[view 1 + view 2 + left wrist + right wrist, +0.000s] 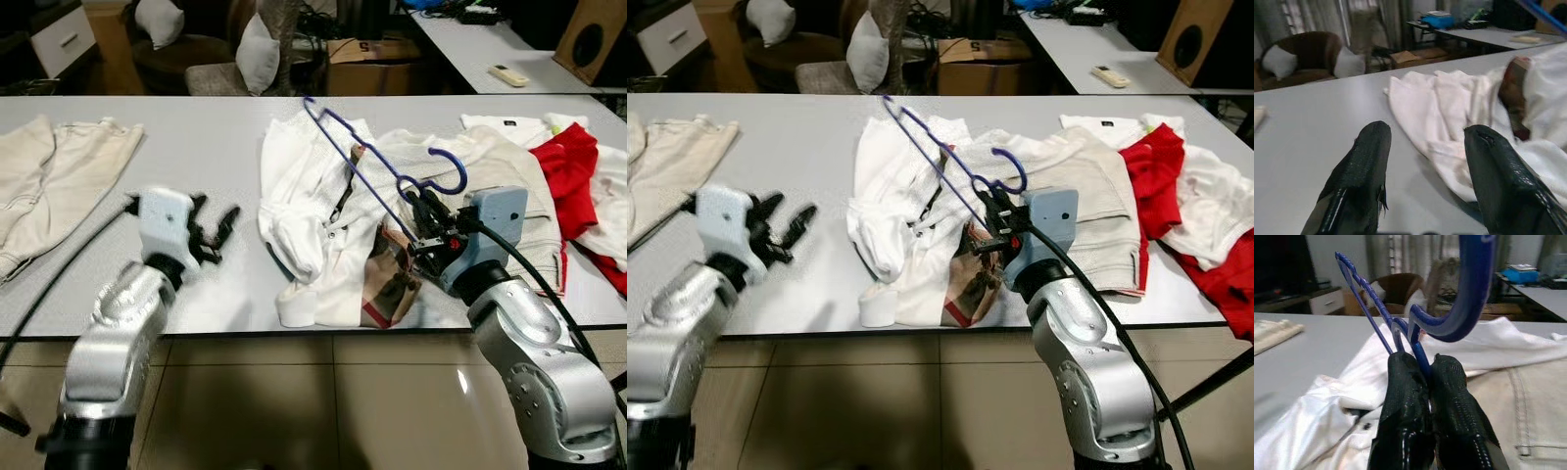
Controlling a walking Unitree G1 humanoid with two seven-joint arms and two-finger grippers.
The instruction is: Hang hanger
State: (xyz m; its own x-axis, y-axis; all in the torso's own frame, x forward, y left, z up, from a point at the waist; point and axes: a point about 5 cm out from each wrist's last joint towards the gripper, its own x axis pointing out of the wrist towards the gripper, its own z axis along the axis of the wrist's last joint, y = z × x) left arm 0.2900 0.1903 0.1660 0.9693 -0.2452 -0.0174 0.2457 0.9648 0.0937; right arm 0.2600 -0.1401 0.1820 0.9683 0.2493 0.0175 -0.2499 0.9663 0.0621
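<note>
One thin blue hanger [392, 171] (hook curled upward) sits pinched in the right end effector [423, 223]; left end effector [217, 233] spread.

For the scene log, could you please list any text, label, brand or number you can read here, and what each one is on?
"5": a dark mark that reads like this digit, on the cardboard box behind the table; not certain.
Small black tag on the white garment at the far right: too small to read.
Remote control on the far desk: any markings too small to read.
Blue hanger held by the right gripper: no text visible.
</note>
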